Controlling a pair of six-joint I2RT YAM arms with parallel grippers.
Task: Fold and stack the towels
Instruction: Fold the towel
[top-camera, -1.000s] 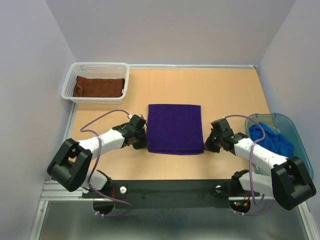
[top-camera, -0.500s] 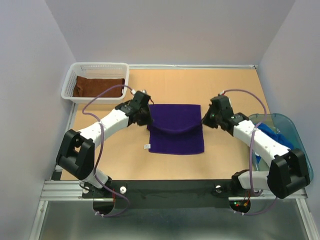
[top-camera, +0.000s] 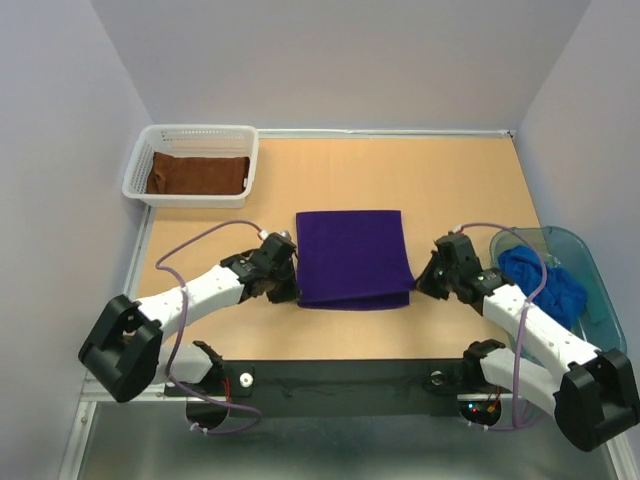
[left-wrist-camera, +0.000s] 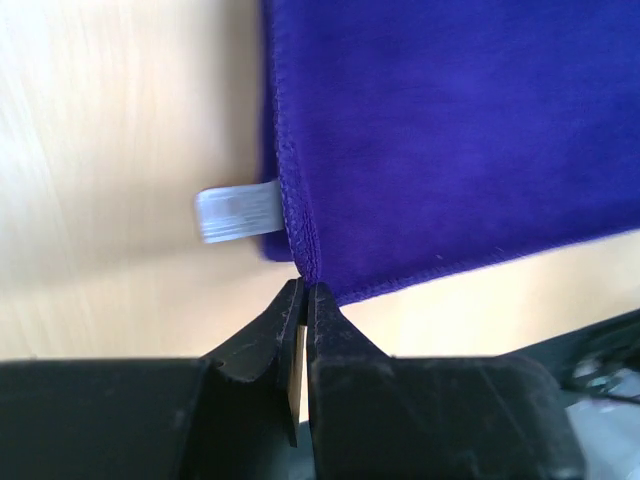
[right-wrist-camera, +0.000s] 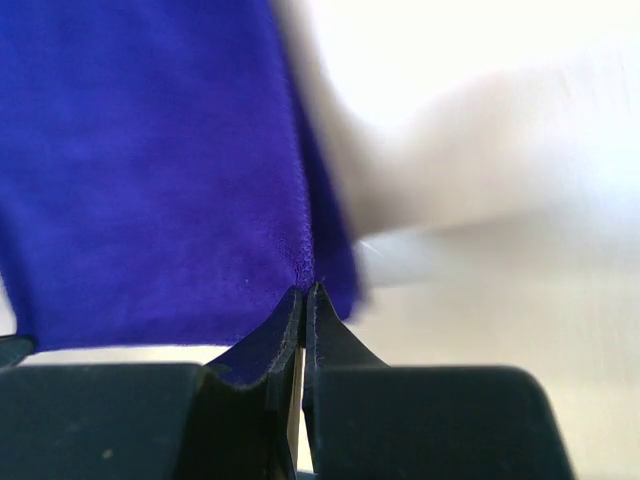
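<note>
While the purple towel (top-camera: 352, 258) lies folded over on the table (top-camera: 450, 180), the near edge of its top layer held up, the left gripper (left-wrist-camera: 305, 295) pinches its near-left corner and the right gripper (right-wrist-camera: 303, 298) its near-right corner, jaws closed on cloth. A white label (left-wrist-camera: 237, 212) pokes out of its left edge. Beyond and left of it, the rust-brown towel (top-camera: 197, 174) lies in a white basket (top-camera: 140, 170). To its right, the blue towel (top-camera: 545, 280) lies crumpled in a clear tub (top-camera: 590, 260).

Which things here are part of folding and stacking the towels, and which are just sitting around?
Job: purple towel, pinched by left gripper and right gripper; brown towel; blue towel.
Just there: white basket, clear blue tub, table.
</note>
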